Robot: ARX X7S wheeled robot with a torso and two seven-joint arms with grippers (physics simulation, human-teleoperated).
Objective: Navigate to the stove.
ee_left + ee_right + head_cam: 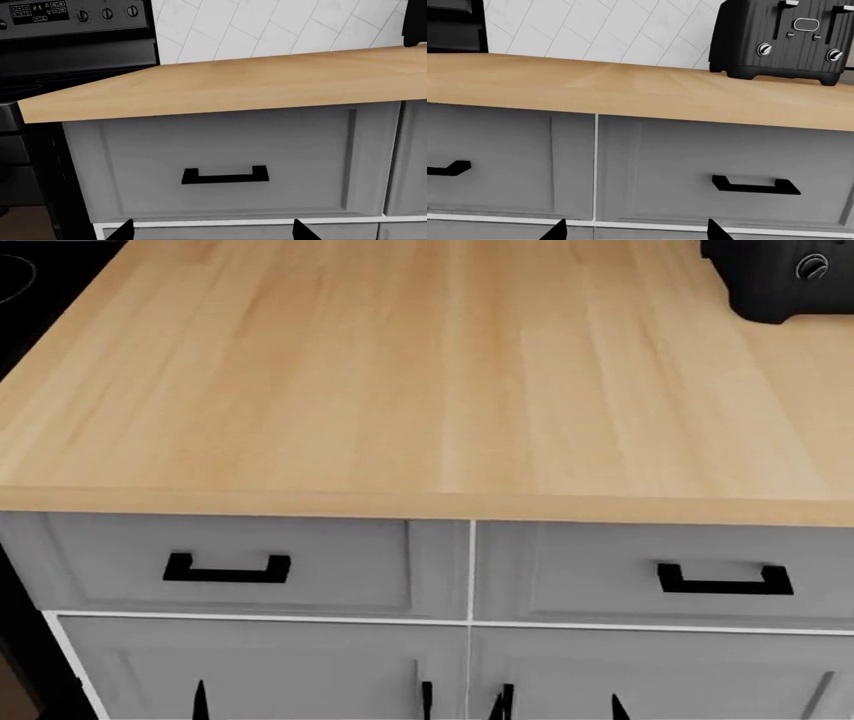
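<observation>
The stove (pixel 47 60) is a black range with a knobbed control panel and a glossy top. In the left wrist view it stands beside the wooden counter's end. In the head view only its black corner (pixel 24 295) shows at the far left, and a black part (pixel 454 25) shows in the right wrist view. My left gripper (pixel 212 231) is open and empty, facing a grey drawer front; it also shows in the head view (pixel 314 702). My right gripper (pixel 635 231) is open and empty before the drawers, and shows in the head view (pixel 561 705).
A light wooden countertop (pixel 400 380) on grey cabinets is directly ahead. The drawers have black bar handles (pixel 227 568) (pixel 725 580). A small black ribbed toaster with two knobs (pixel 780 40) stands at the counter's back right (pixel 781 280). A white tiled wall (pixel 280 25) is behind.
</observation>
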